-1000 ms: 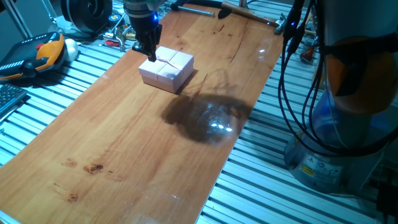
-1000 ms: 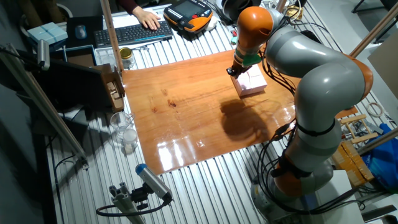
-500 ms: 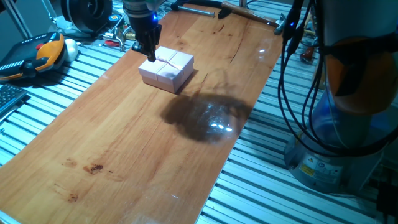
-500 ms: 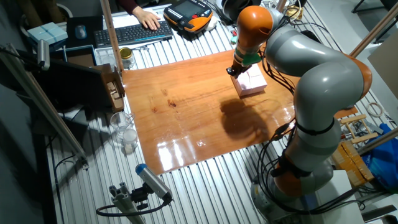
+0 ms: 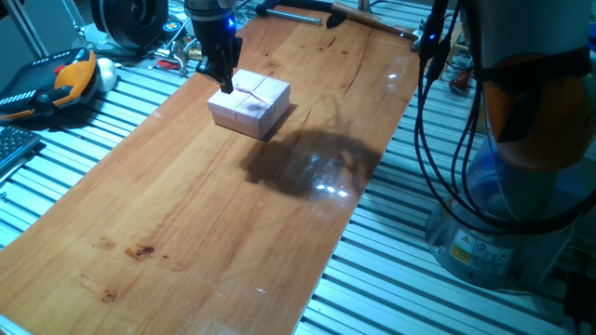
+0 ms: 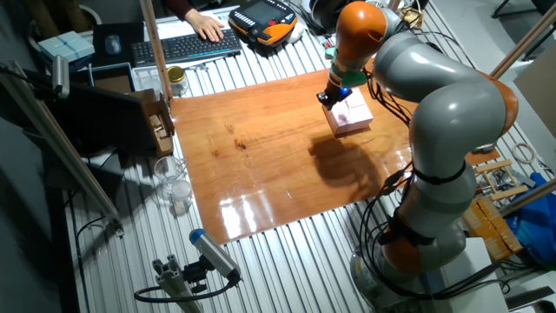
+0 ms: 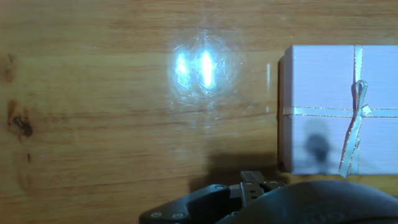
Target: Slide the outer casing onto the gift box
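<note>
The outer casing, a pale pink square sleeve with a cream ribbon cross, lies flat on the wooden board near its far end. It also shows in the other fixed view and at the right of the hand view, bow on top. My gripper stands at the casing's left edge, fingers together, its tips in the air well above the casing; in the other fixed view the gripper is at the casing's far-left corner. The gift box tray with beige squares does not show in any view.
An orange and black teach pendant lies left of the board. A keyboard with a person's hand on it and a small jar sit beyond the board. Cables hang by the robot base on the right.
The arm's upper links have shifted slightly and its shadow on the board has moved a little. The casing and the gripper tips stay in the same place.
</note>
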You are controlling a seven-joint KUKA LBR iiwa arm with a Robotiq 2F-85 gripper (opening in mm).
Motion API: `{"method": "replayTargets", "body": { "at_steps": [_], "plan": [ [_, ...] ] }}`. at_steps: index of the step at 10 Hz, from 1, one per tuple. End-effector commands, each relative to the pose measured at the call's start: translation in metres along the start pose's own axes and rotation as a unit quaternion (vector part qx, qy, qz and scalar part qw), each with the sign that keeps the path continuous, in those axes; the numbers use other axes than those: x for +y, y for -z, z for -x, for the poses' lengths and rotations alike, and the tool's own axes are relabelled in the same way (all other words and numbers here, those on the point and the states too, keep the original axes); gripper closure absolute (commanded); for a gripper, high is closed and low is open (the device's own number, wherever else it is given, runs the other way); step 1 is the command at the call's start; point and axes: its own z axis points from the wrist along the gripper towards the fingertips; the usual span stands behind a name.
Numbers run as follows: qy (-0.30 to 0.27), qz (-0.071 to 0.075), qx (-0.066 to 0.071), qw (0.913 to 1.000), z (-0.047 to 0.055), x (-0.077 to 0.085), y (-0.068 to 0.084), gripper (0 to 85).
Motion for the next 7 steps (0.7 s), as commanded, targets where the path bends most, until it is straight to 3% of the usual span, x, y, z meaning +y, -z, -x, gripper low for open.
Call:
{"method": "replayTargets", "body": {
  "at_steps": [1,4,5,7],
  "plan": [
    [0.0,-0.001,-0.001,1.0,0.0,0.0,0.0,85.0],
    [-0.017,-0.01,-0.023,0.9995,0.0,0.0,0.0,85.0],
    [-0.025,-0.006,-0.023,0.9994,0.0,0.0,0.0,85.0],
    [-0.037,0.007,-0.011,0.9992,0.0,0.0,0.0,85.0]
  ]
}}
